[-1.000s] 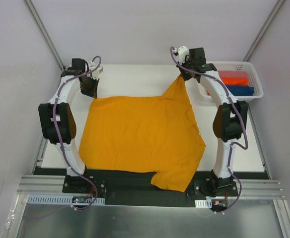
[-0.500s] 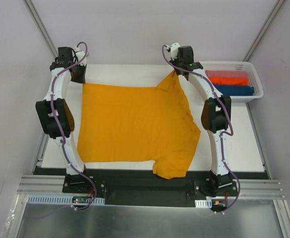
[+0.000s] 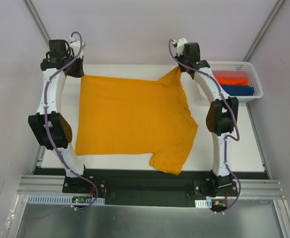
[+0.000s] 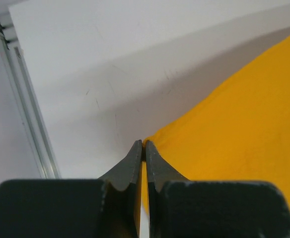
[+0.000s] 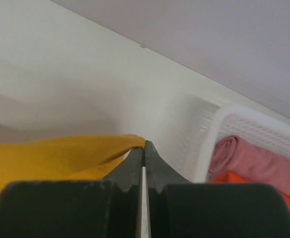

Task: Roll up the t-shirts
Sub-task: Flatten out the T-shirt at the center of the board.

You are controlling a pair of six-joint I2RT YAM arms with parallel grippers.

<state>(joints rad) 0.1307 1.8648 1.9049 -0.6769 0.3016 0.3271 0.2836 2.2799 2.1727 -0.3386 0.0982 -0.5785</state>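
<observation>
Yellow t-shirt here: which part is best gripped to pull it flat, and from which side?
Its two far corners, one per pincer, each approached from the outer side. The t-shirt is held up by thin corner edges; the left pincer and right pincer are shut on those, cloth trailing inward.

The left arm [image 3: 49, 96] and the right arm [image 3: 210, 88] had white, smooth, curved shells. Each carried one big black round joint housing [image 3: 48, 131] and stood on a black base [image 3: 78, 184]. A thin purple cable [image 3: 78, 40] followed each arm. The fingers of the left gripper [image 4: 143, 145] and the right gripper [image 5: 144, 145] were matte black, tapering to thin tips.
</observation>
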